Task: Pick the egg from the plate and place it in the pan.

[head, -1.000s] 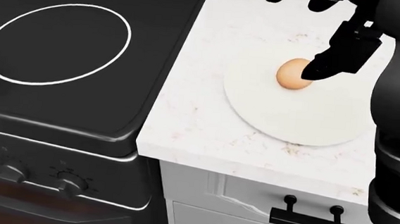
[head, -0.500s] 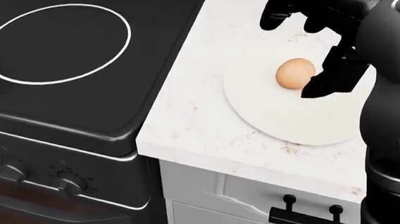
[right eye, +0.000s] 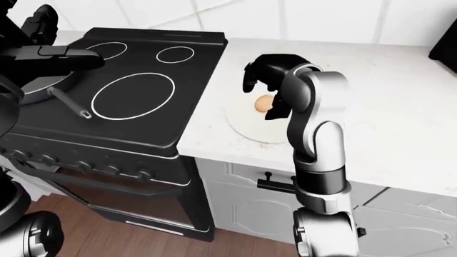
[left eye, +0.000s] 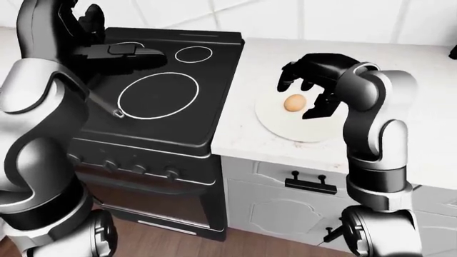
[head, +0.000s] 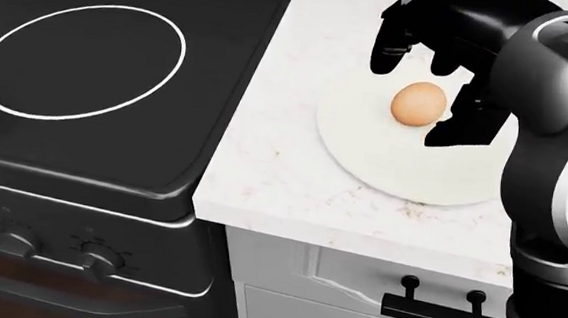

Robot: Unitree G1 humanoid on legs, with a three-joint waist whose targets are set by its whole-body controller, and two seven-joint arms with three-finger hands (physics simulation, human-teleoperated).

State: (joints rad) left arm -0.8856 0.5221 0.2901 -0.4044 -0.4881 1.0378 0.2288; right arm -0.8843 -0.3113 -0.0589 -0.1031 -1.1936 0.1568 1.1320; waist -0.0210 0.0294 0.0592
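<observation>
Colours across the stove and counter

The egg (head: 419, 103) is tan-orange on a plain white plate (head: 404, 167); the counter (head: 273, 173) is white marble with faint pinkish-brown speckles. The stove (left eye: 164, 107) is glossy black with thin white burner rings. The right hand (head: 441, 72) is black, its arm silver-grey and black. The cabinet (left eye: 271, 198) is white with a black handle (left eye: 311, 183).

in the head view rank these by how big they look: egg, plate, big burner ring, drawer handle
1. Big burner ring, though it lies nearer the camera's left side.
2. Plate, partly hidden by the right hand.
3. Drawer handle.
4. Egg.
</observation>
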